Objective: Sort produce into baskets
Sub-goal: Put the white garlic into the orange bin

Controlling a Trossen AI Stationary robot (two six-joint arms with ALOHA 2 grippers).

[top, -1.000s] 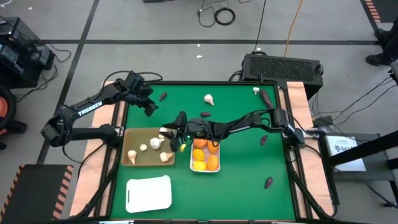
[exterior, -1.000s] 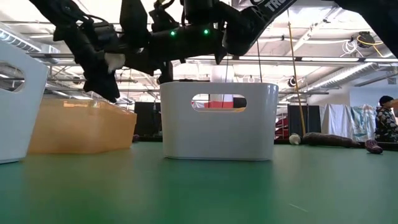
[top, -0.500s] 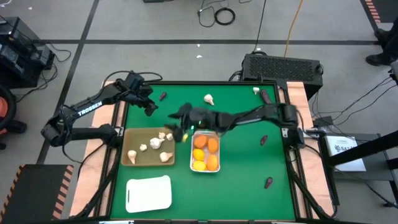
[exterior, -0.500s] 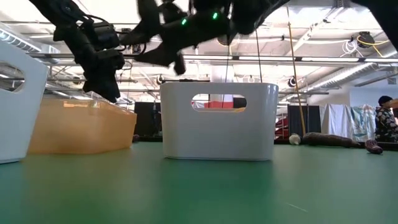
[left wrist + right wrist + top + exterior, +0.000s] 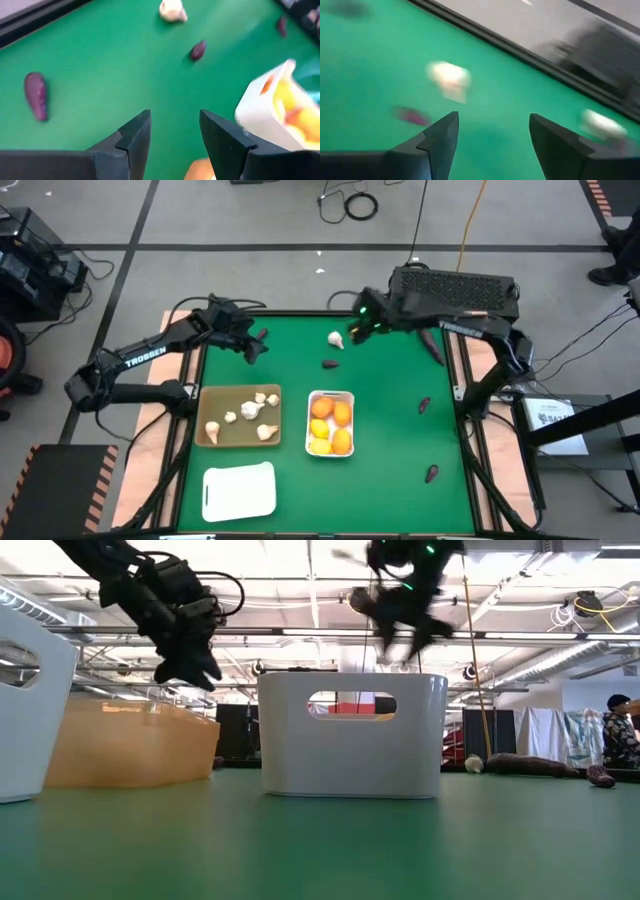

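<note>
My left gripper [image 5: 256,350] is open and empty above the mat at the far left, next to a dark purple vegetable [image 5: 262,335], which also shows in the left wrist view [image 5: 36,95]. My right gripper [image 5: 352,332] is open and empty, raised near the far edge beside a garlic bulb [image 5: 336,338] lying on the mat. The tan tray [image 5: 207,442] holds several garlic bulbs. The white tray [image 5: 330,394] holds orange and yellow fruits. A second white tray [image 5: 240,490] stands near the front edge.
Loose purple vegetables lie on the green mat at the middle [image 5: 329,363], at the right [image 5: 424,405], at the front right [image 5: 432,473] and at the far right [image 5: 430,340]. Another garlic bulb [image 5: 411,326] lies by the far edge. A black box [image 5: 455,285] stands behind the table.
My right gripper has swung away from the tan and white trays toward the table's far edge and to the right, rising, and now hangs beside the loose garlic bulb. My left gripper has shifted a little to the right, toward the purple vegetable.
</note>
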